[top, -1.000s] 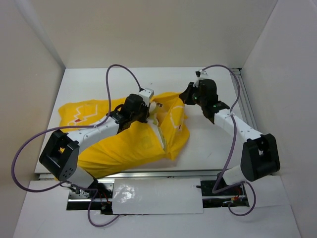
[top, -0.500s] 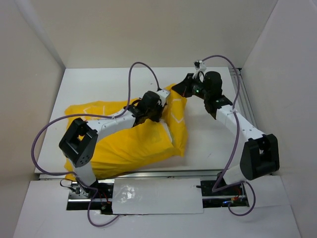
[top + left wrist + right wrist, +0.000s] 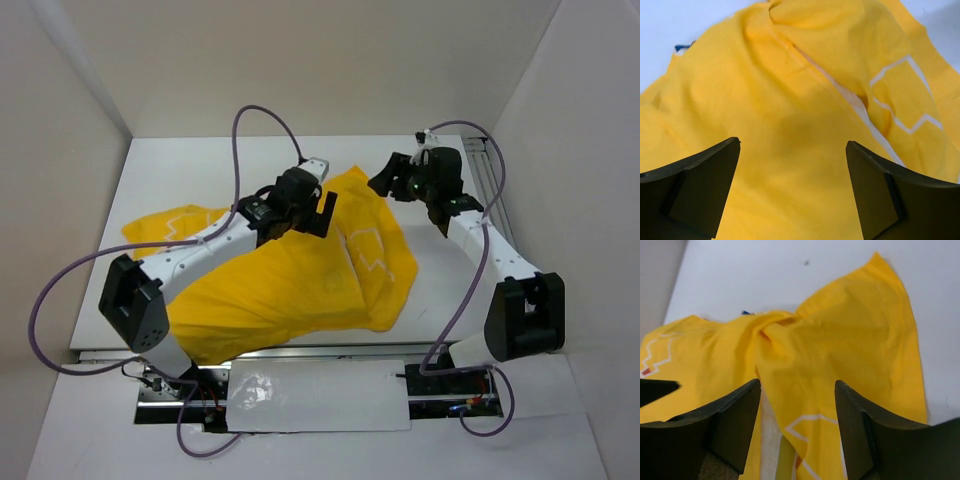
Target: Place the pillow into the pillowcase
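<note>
The yellow pillowcase lies heaped across the middle of the table, bulging, with white zigzag print on its right flap. Nearly all of the pillow is hidden under the yellow cloth; only a narrow cream-white strip shows in a slit of the fabric, also in the right wrist view as a pale strip. My left gripper hovers over the case's far part, open, with only yellow cloth below its fingers. My right gripper is open above the case's far right corner, nothing between its fingers.
White walls close in the table on the left, back and right. A metal rail runs along the right edge. Purple cables loop above both arms. A white panel covers the near edge between the arm bases.
Both grippers have opened and let go of the yellow fabric. The case has dropped and spread out to the right. The left arm has risen a little.
</note>
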Controlling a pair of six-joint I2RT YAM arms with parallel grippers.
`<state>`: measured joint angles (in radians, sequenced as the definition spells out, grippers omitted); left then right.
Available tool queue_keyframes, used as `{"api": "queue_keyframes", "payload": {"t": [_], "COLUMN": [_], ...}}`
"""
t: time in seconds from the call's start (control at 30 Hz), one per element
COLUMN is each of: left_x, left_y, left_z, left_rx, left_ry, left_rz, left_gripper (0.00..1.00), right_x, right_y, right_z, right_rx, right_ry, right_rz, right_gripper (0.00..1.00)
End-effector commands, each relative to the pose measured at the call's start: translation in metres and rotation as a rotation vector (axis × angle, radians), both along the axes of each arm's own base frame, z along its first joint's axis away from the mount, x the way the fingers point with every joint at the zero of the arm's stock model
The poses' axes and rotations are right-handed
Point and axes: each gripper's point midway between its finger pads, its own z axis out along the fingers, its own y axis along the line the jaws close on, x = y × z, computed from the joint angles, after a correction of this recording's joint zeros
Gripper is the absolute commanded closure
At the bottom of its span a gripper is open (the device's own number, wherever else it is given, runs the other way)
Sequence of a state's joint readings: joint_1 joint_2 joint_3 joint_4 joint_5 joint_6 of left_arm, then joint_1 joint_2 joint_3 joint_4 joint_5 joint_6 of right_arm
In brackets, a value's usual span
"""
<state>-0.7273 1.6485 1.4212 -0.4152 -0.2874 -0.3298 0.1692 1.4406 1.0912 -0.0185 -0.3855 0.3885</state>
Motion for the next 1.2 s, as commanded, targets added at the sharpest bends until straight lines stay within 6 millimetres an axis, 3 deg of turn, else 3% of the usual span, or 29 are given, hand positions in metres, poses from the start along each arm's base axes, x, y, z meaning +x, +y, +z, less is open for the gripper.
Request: {"api": "queue_keyframes", "payload": {"t": [0.0,0.1,0.13,0.23,0.27,0.3,0.33,0.5,0.6,0.7,0.77,0.83,0.87,0.9,0.93,1.0,1.03,1.13,1.17], "left_x": [-0.029,-0.052,-0.059,-0.082,-0.089,-0.097,-0.102,-0.109,-0.105,-0.104,-0.103,-0.101,-0.102,-0.102,-0.098,-0.091,-0.084,-0.061,-0.045], "left_y": [0.013,0.012,0.008,-0.005,-0.01,-0.016,-0.02,-0.031,-0.028,-0.027,-0.023,-0.022,-0.018,-0.018,-0.017,-0.014,-0.007,0.0,0.01], "left_z": [0.019,0.003,0.001,-0.013,-0.023,-0.032,-0.032,-0.064,-0.072,-0.072,-0.076,-0.076,-0.084,-0.085,-0.091,-0.106,-0.114,-0.119,-0.123], "left_rx": [-0.08,-0.117,-0.13,-0.125,-0.121,-0.102,-0.122,-0.091,-0.07,-0.066,-0.055,-0.05,-0.028,-0.028,-0.021,0.013,0.017,0.027,0.036], "left_ry": [0.025,0.102,0.118,0.168,0.199,0.217,0.233,0.309,0.312,0.307,0.304,0.297,0.306,0.306,0.313,0.329,0.345,0.338,0.332], "left_rz": [0.025,-0.017,-0.035,-0.097,-0.108,-0.131,-0.128,-0.121,-0.094,-0.088,-0.063,-0.055,-0.045,-0.045,-0.034,0.001,0.036,0.125,0.199], "left_gripper": [0.0,0.0,0.0,0.0,0.0,0.0,0.0,0.05,0.08,0.1,0.1,0.1,0.1,0.11,0.11,0.14,0.15,0.26,0.31], "right_x": [-0.024,-0.044,-0.054,-0.076,-0.078,-0.081,-0.083,-0.072,-0.061,-0.054,-0.049,-0.045,-0.041,-0.039,-0.035,-0.033,-0.038,-0.039,-0.05], "right_y": [-0.016,-0.016,-0.01,0.008,0.014,0.015,0.022,0.048,0.063,0.07,0.078,0.076,0.074,0.072,0.07,0.056,0.046,0.016,0.01], "right_z": [-0.028,-0.041,-0.056,-0.077,-0.077,-0.089,-0.095,-0.112,-0.115,-0.141,-0.142,-0.148,-0.147,-0.147,-0.126,-0.111,-0.093,-0.064,-0.051], "right_rx": [-0.101,-0.166,-0.186,-0.215,-0.216,-0.235,-0.25,-0.264,-0.266,-0.286,-0.28,-0.285,-0.293,-0.293,-0.279,-0.283,-0.286,-0.314,-0.32], "right_ry": [0.091,0.113,0.139,0.165,0.164,0.192,0.188,0.145,0.123,0.171,0.152,0.161,0.148,0.152,0.099,0.066,0.037,0.007,-0.001], "right_rz": [-0.068,-0.064,-0.033,0.057,0.073,0.074,0.094,0.14,0.153,0.168,0.176,0.153,0.131,0.109,0.086,-0.002,-0.039,-0.155,-0.152], "right_gripper": [0.32,0.32,0.32,0.32,0.32,0.32,0.32,0.32,0.32,0.35,0.42,0.78,0.99,1.0,1.0,1.0,1.0,1.0,1.0]}}
